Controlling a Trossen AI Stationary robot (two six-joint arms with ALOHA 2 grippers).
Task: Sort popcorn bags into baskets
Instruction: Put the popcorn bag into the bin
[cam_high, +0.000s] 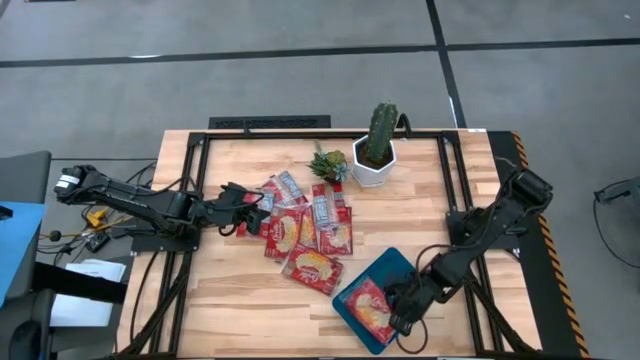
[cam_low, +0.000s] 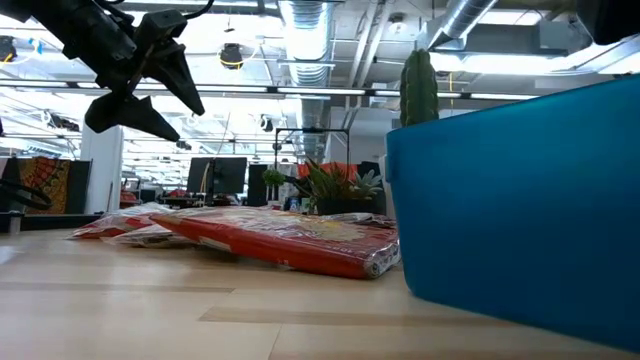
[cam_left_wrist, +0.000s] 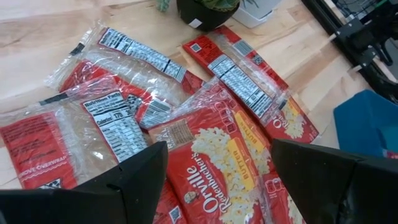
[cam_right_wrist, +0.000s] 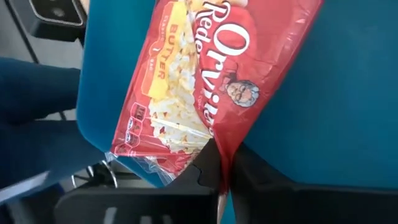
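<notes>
right gripper (cam_right_wrist: 222, 163) pinching the crinkled edge of a glossy red popcorn bag (cam_high: 368, 306) lying in the smooth teal basket (cam_high: 392, 264), left gripper (cam_high: 262, 203) spread wide above the pile of flat red packets (cam_high: 305, 232) on the wooden table (cam_high: 230, 290)

My table (cam_high: 240, 300) is a pale wooden top with a black frame along its edges and a yellow-and-black hazard strip (cam_high: 543, 235) on one side. Around it I see a grey floor (cam_high: 250, 60) crossed by dark lines. Level with the tabletop, the room behind me is an open workspace: exposed silver ducts (cam_low: 310, 20) and pipes run under the ceiling, bright lights (cam_low: 520, 62) glare overhead, and a dark monitor (cam_low: 218, 178) stands far off.
</notes>
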